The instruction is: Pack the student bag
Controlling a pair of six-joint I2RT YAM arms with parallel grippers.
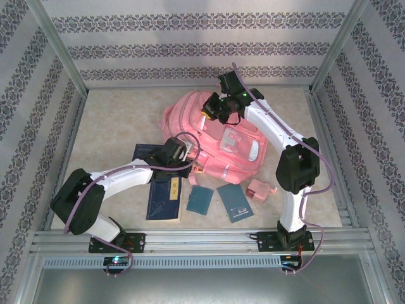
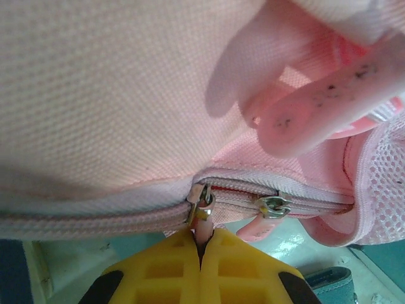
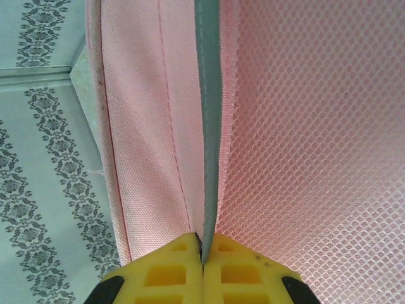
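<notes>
The student bag [image 1: 231, 136], a big pink backpack, lies in the middle of the table. My left gripper [image 1: 182, 149] is at the bag's near-left side. In the left wrist view its yellow fingers [image 2: 166, 266] are shut on the pink pull tab [image 2: 203, 229] of a zip slider [image 2: 200, 202] on the closed zip. A second slider [image 2: 272, 206] sits just to the right. My right gripper [image 1: 212, 111] is at the bag's far top. In the right wrist view its fingers [image 3: 240, 269] are pinched on a grey-edged pink fabric fold [image 3: 207, 126] beside mesh padding [image 3: 316, 145].
In front of the bag lie a dark blue book [image 1: 164, 197], two teal notebooks [image 1: 201, 199] [image 1: 235, 202] and a small pink pouch [image 1: 258, 190]. Another dark book [image 1: 145, 152] lies under my left arm. Metal rails [image 1: 202, 239] and patterned walls enclose the table.
</notes>
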